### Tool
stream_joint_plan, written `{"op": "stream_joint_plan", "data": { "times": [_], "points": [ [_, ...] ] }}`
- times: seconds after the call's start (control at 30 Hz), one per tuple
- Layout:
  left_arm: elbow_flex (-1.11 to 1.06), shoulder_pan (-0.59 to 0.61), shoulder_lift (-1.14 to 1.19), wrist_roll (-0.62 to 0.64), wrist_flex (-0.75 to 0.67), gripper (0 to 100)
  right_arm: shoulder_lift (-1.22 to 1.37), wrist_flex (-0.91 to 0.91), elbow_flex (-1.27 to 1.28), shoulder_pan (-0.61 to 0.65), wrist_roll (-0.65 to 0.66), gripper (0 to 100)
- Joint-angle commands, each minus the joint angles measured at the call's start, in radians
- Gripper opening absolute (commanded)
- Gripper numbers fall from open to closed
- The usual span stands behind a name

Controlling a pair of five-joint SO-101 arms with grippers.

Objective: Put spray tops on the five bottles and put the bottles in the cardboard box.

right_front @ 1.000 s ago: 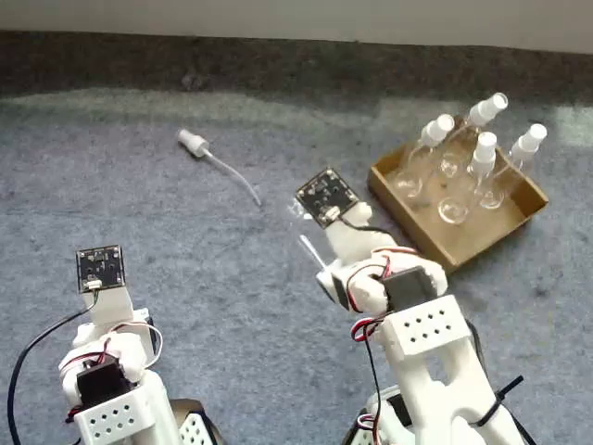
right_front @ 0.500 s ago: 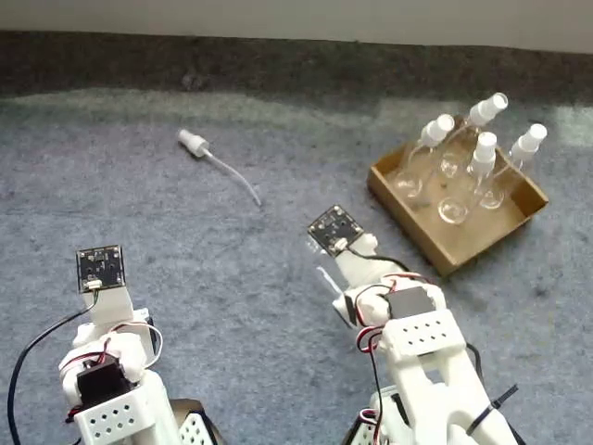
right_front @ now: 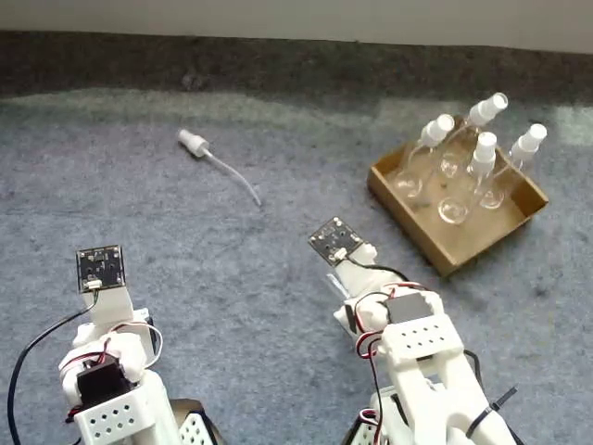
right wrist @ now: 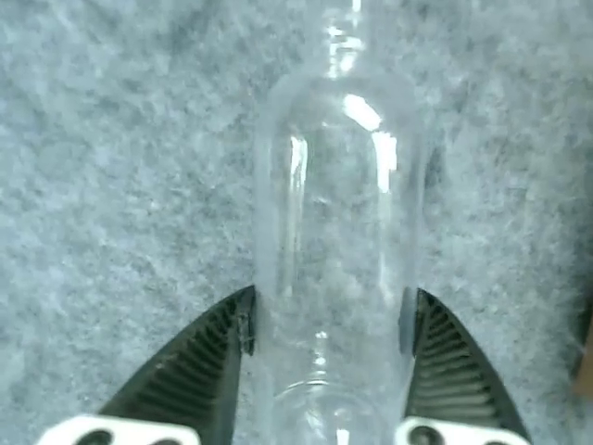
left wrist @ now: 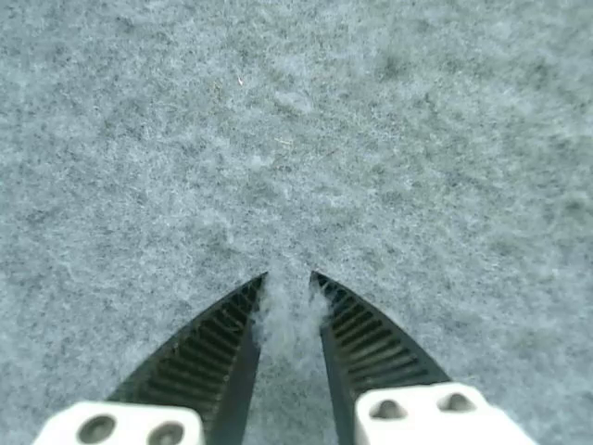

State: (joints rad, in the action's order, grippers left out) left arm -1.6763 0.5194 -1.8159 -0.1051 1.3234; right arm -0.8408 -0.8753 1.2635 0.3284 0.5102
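Right gripper [right wrist: 331,295], jaws opening around the capless bottle [right wrist: 338,185], has pulled nearer, away from the cardboard box [right_front: 408,222]; left gripper [left wrist: 288,276] jaws barely apart, empty; capping likely next.

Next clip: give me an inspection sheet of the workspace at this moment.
Surface: grey carpet.
Job's things: four spray-topped bottles stand in the cardboard box; a loose spray top lies on the carpet; a clear bottle is in the right pincer.
Clutter: nothing seen.
Grippers: right pincer opening around the clear bottle; left pincer narrowly open over bare carpet.
Cables: black cable beside the left arm; red wires on the right arm.
Surroundings: dark strip along the carpet's far edge.
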Motion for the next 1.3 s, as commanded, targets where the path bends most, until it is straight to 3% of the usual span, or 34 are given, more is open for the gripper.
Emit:
{"op": "stream_joint_plan", "data": {
  "times": [0.0, 0.33, 0.7, 1.0, 1.27],
  "points": [
    [-0.018, 0.013, -0.012, -0.006, 0.000, 4, -0.028, -0.024, -0.016, -0.010, 0.011, 23.6],
    [-0.018, 0.013, -0.012, -0.006, -0.002, 4, -0.028, -0.251, -0.173, -0.008, 0.092, 29.3],
    [-0.018, 0.013, -0.012, -0.006, -0.002, 4, -0.018, -0.467, -0.567, -0.008, 0.037, 29.3],
    [-0.018, 0.013, -0.012, -0.006, -0.002, 4, -0.002, -0.481, -0.630, -0.007, 0.034, 29.2],
    [-0.018, 0.013, -0.012, -0.006, -0.003, 4, 0.305, -0.481, -0.727, -0.007, 0.032, 29.1]
  ]
}}
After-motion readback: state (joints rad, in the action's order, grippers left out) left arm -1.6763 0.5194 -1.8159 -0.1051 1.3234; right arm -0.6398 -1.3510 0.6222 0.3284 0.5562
